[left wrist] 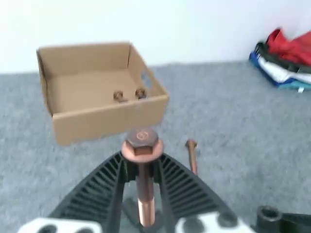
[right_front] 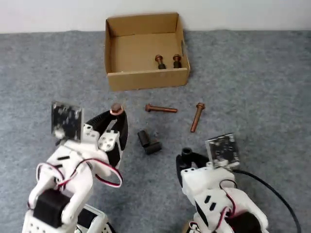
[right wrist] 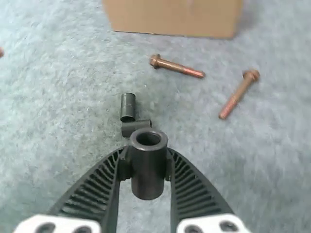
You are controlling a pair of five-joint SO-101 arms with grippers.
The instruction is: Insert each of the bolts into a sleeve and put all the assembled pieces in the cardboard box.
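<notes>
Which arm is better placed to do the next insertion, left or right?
Left, probably. The left tool grips the copper hex-head bolt with the shank pointing down, while the right tool holds the black cylindrical sleeve with its bore open upward, ready to receive it.

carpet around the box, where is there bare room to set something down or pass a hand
Bare carpet lies left of the cardboard box and to its right, beyond the loose bolts. The box's left half is bare too; two assembled pieces sit at its right front. Crowded: between the left gripper and right gripper, where the loose sleeves lie.
</notes>
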